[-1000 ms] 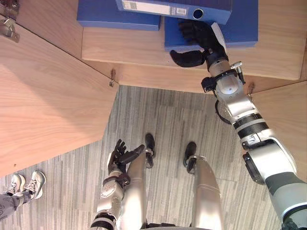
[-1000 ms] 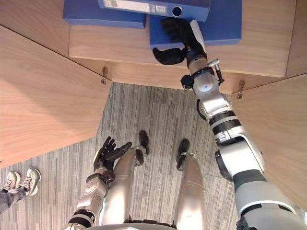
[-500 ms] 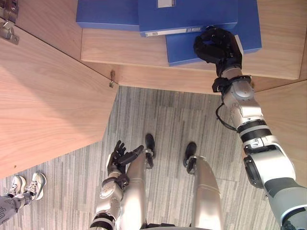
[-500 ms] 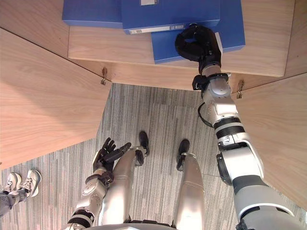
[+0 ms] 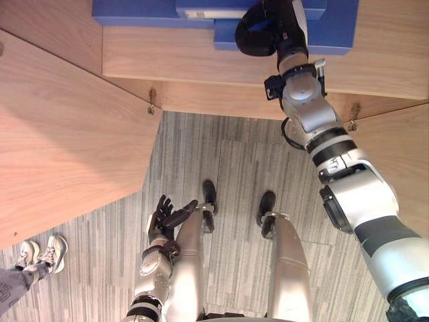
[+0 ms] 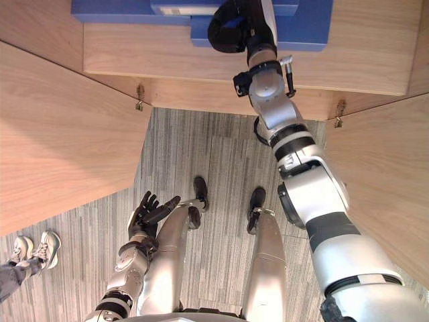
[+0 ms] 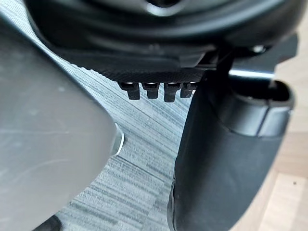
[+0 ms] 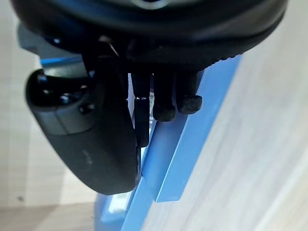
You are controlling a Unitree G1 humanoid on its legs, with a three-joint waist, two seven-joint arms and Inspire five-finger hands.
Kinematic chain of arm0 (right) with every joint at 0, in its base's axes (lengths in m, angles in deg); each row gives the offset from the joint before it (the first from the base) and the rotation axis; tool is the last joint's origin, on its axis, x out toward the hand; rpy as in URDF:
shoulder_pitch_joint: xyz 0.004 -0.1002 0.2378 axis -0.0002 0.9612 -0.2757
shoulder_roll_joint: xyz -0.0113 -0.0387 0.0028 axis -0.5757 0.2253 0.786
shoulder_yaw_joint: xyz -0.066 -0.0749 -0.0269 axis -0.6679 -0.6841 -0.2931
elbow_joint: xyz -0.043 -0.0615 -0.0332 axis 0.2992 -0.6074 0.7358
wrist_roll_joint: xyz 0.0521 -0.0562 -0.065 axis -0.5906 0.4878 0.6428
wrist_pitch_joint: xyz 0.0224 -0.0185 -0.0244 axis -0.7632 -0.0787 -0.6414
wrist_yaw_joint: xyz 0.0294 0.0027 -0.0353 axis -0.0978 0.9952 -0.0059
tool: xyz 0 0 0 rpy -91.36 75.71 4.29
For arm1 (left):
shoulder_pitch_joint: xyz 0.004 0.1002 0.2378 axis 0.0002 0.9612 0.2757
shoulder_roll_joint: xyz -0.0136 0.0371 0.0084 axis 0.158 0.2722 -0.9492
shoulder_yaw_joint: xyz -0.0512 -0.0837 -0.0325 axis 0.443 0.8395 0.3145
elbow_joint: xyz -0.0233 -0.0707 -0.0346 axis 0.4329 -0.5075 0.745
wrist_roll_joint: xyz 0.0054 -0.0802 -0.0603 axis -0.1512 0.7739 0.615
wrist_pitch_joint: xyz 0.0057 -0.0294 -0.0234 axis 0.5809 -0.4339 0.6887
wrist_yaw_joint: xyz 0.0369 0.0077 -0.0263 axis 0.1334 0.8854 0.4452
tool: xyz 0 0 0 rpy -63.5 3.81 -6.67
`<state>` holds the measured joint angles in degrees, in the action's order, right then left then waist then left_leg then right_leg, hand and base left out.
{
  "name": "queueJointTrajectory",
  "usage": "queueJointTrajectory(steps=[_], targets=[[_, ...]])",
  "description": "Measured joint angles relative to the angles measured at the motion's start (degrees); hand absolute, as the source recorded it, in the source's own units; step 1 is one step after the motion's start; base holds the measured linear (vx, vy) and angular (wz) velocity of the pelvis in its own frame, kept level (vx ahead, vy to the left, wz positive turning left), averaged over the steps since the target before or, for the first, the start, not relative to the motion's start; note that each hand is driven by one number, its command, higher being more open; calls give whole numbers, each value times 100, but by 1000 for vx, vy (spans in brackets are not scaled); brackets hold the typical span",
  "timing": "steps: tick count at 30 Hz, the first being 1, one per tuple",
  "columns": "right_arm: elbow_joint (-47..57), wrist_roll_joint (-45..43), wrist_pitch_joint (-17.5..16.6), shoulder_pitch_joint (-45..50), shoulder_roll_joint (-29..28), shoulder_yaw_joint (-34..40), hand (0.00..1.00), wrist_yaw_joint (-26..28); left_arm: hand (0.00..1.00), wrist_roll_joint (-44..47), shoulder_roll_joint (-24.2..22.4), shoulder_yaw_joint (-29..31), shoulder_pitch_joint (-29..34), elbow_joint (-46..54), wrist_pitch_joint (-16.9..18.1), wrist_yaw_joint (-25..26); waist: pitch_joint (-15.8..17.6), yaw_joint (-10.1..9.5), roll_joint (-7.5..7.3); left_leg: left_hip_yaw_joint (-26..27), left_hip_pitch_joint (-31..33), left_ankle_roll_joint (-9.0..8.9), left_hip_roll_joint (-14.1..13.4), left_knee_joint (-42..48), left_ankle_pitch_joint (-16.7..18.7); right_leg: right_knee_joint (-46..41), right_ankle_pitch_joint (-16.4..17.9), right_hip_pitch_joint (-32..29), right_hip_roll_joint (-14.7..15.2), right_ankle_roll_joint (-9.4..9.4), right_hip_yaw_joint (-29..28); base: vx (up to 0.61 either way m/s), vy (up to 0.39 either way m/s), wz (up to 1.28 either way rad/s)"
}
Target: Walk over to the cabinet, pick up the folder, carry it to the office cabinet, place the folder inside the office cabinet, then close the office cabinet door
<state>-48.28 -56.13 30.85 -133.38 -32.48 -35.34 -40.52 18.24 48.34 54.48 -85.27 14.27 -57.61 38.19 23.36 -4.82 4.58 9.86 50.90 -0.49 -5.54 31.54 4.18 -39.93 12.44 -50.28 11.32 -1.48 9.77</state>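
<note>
The blue rigid board folder (image 5: 221, 5) lies flat at 12 o'clock on the light wooden cabinet shelf (image 5: 201, 60), stacked over two more blue folders (image 5: 134, 10). My right hand (image 5: 265, 30) has its fingers (image 8: 163, 103) and thumb curled shut at the near edge. I judge the folder stiff, moderately heavy and smooth enough to slide, so I keep my hand near the spine. My left hand (image 5: 164, 218) hangs spread at 7 o'clock.
</note>
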Motion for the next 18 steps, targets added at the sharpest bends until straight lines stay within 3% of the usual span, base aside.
queueJointTrajectory(steps=[2,3,8,11,13,15,18], targets=[[-52,19,64,-120,15,-11,0,-106,100,2,-2,-13,0,145,2,0,-3,-32,8,-48,-1,-50,79,-214,-169,-7,-17,-65,60,30,40,-25,-55,22],[-89,14,69,-166,24,-11,100,-117,100,6,-4,-13,0,189,3,0,1,-35,17,-50,1,-60,101,-276,-218,-9,-23,-89,76,39,44,-39,-50,23],[18,-295,97,-205,194,93,100,-146,100,108,-84,19,0,303,19,1,15,-54,169,-64,8,-91,134,-512,-346,-13,-54,-116,147,91,185,-46,-33,16],[1288,-500,143,378,297,616,100,-256,100,106,-221,166,-1,238,5,0,16,-65,170,-62,91,-32,61,-328,-351,-13,-60,-113,92,91,206,6,-7,-5],[2986,-515,1,1372,422,1096,100,-348,100,100,-256,202,-2,158,-76,3,16,-54,170,-56,124,43,-59,-67,-230,-5,-62,-6,16,89,242,40,1,-13],[3948,-472,-143,2273,452,1285,100,-377,100,83,-252,229,-1,35,-110,-3,16,-11,169,56,-63,121,-154,57,-127,10,-61,240,-34,87,252,45,4,-12],[5016,-338,-427,3768,389,1226,100,-220,100,-30,-223,286,78,-24,-116,-27,16,94,164,121,-588,73,-213,72,55,159,-33,795,-94,57,225,21,-8,-19]])
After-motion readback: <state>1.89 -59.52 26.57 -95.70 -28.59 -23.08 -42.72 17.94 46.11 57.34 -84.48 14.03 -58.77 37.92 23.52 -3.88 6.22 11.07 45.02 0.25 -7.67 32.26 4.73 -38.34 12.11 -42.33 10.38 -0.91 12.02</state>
